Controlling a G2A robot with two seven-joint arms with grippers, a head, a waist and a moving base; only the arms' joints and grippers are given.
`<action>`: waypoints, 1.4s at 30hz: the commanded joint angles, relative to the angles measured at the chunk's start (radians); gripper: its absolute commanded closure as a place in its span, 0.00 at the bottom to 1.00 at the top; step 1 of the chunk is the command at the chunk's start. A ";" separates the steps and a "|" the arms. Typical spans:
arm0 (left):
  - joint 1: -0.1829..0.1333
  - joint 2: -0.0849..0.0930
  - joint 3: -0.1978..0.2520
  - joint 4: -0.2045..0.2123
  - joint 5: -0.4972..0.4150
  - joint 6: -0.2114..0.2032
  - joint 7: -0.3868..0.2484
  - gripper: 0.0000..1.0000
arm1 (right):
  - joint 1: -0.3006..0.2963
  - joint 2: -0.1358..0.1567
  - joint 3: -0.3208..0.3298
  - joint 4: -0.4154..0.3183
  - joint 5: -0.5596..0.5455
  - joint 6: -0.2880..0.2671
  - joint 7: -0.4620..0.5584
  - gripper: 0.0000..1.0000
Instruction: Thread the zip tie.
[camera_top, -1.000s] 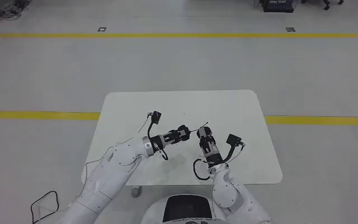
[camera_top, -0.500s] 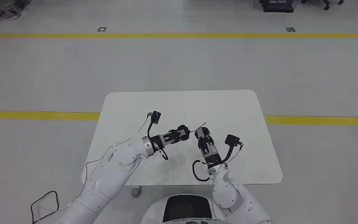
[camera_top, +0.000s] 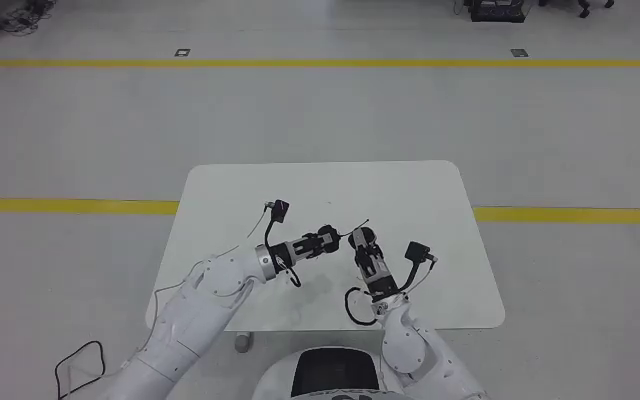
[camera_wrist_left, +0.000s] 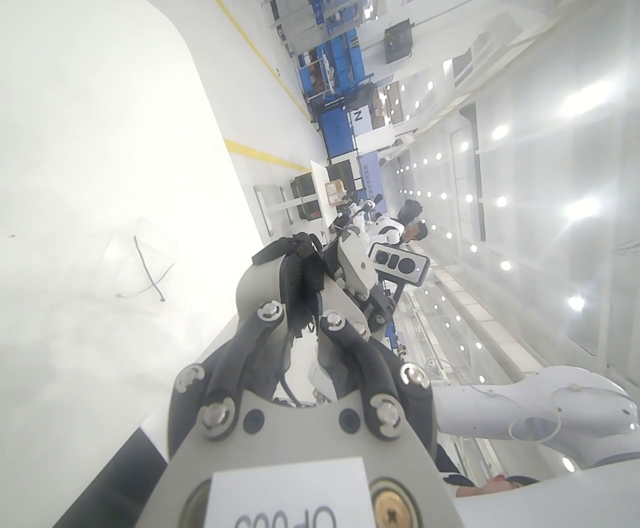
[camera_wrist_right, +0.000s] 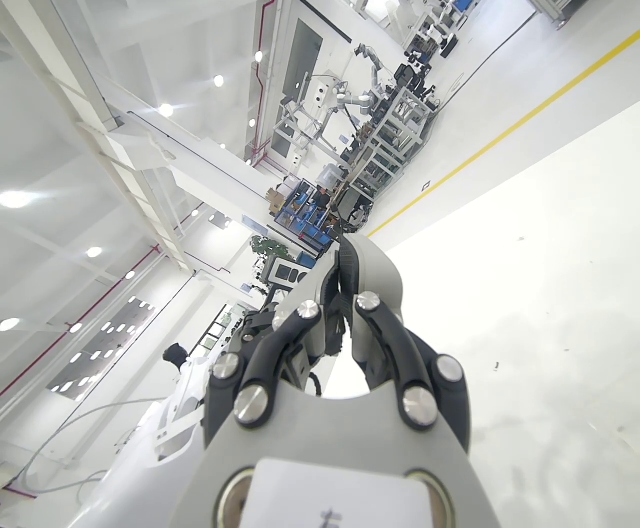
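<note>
Item: zip tie (camera_top: 360, 226), a thin dark strand held in the air over the counter (camera_top: 420, 190), between the two pincers, its free end slanting away from the robot.
Left pincer (camera_top: 331, 238): fingers together; what they pinch is too small to tell.
Right pincer (camera_top: 353, 238): fingers together, apparently clamped on the strand; tip just beside the left pincer's.
Change: within the last second the right pincer has edged slightly toward the left, strand with it; left arm unmoved.
Meaning: gap nearly closed; probably the tail is being lined up with the head. Threading not visibly done.
</note>
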 joint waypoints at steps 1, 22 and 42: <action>0.000 0.001 0.002 -0.001 -0.002 -0.002 0.000 1.00 | 0.003 -0.001 -0.002 0.005 0.001 0.008 0.010 1.00; -0.006 0.008 0.014 -0.008 -0.021 0.005 0.012 1.00 | -0.001 -0.003 0.000 0.000 -0.001 0.015 0.034 0.00; 0.006 0.020 -0.037 0.001 -0.202 -0.002 -0.040 1.00 | -0.068 0.019 0.067 -0.069 -0.026 -0.101 0.070 0.00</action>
